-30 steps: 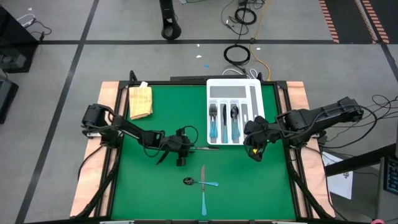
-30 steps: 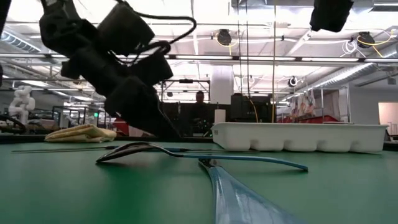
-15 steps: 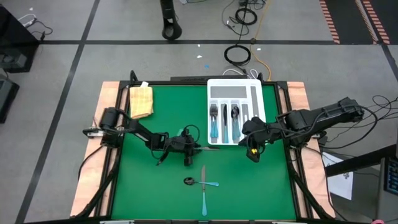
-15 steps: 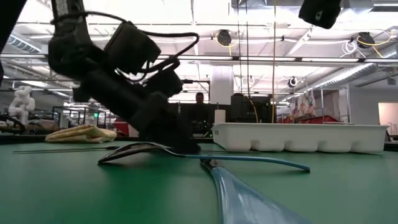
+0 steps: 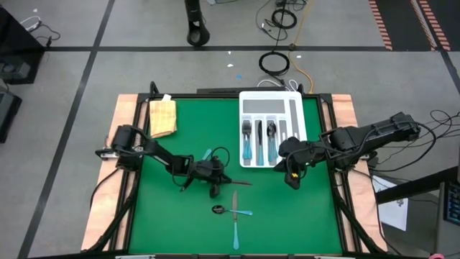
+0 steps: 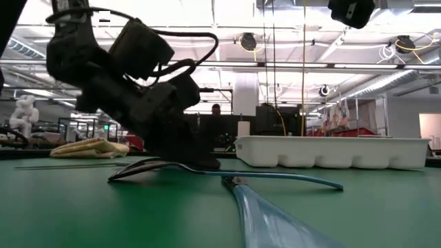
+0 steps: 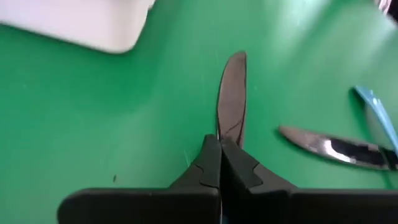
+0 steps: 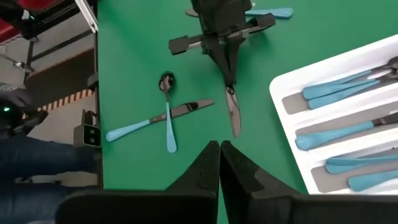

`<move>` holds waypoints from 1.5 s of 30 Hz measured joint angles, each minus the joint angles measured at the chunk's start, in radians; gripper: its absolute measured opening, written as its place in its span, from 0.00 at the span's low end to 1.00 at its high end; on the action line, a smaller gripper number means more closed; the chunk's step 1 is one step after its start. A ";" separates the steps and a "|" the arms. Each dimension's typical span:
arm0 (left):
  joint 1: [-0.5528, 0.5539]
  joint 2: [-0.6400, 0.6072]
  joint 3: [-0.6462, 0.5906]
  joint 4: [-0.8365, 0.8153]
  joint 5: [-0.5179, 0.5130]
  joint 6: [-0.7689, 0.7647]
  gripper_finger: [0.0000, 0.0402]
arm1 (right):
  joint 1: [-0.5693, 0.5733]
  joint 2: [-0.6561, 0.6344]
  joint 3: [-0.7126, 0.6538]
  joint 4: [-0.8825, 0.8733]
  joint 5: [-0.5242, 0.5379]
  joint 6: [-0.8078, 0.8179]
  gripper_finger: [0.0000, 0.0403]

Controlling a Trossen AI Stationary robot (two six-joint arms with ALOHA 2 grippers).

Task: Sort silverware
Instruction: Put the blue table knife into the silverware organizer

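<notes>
Clamped between the fingers of the left gripper [image 5: 221, 181] — a knife [image 5: 241, 183], near the middle of the green table [image 5: 180, 223]. Sticks out from the closed fingertips with the dark blade toward the right arm, low over the table; cannot tell whether touching it. Seen in the left wrist view as a blade straight ahead of the two fingers pressed together on it.

Just in front of that, toward the near edge: a spoon [image 5: 230, 211] and a second knife [image 5: 235, 219], lying flat and crossed over each other, both with light-blue handles. Apart from the held knife, but near it.

Beside the left arm, on its far side — one more light-blue handle [image 5: 207, 154]; cannot tell which kind of piece.

Farther back, a white tray [image 5: 242, 97] with long compartments. Inside, sorted side by side: forks [image 5: 246, 140], a knife piece [image 5: 259, 140], spoons [image 5: 272, 140].

Right gripper [image 5: 290, 173] hanging above the table just beside the tray's near right corner, jaws together, holding nothing.

At the far left corner, a folded yellow cloth [image 5: 162, 117], well apart from everything else.
</notes>
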 joint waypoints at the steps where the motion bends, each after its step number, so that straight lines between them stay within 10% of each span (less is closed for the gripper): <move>1: -0.001 -0.027 0.000 -0.051 0.001 -0.002 0.00 | 0.000 0.000 0.000 0.005 0.000 0.000 0.00; 25: -0.152 -0.564 -0.035 -0.713 -0.384 -0.083 0.03 | 0.000 0.000 0.000 0.059 0.001 -0.047 0.00; 37: -0.202 -0.587 -0.110 -0.677 -0.369 -0.188 0.41 | 0.000 0.000 0.000 0.082 0.004 -0.086 0.00; 45: -0.326 -0.585 -0.149 -0.676 -0.601 -0.298 0.58 | -0.002 0.000 0.000 0.083 0.006 -0.105 0.00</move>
